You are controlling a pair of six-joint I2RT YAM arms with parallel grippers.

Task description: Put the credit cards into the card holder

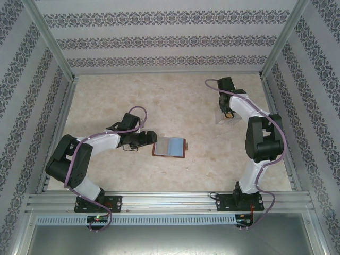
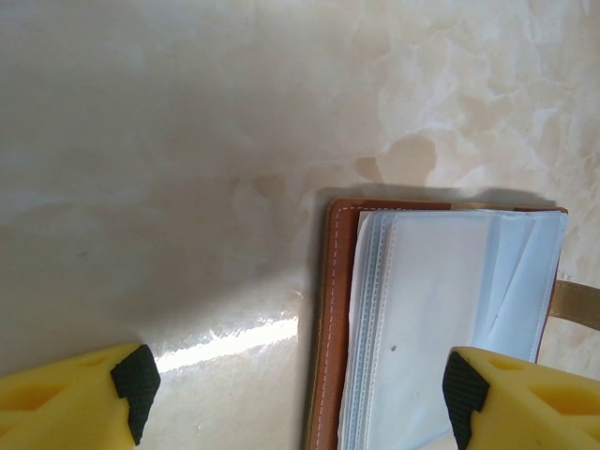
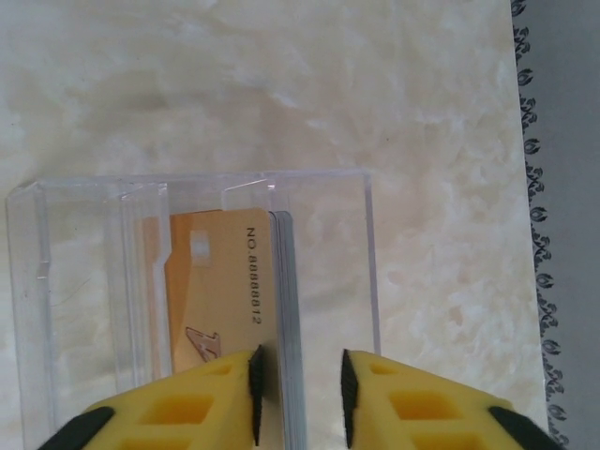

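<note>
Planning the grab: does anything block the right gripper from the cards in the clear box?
Nothing visible does: the right gripper straddles the edge of the cards inside the clear box.

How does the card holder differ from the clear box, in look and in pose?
The card holder is brown and opaque; the box is transparent. The holder lies open and flat, pale sleeves up; the box holds cards standing on edge. Both rest on the table.

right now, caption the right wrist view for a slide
Right gripper straddling the stack of credit cards in a clear plastic box
</note>
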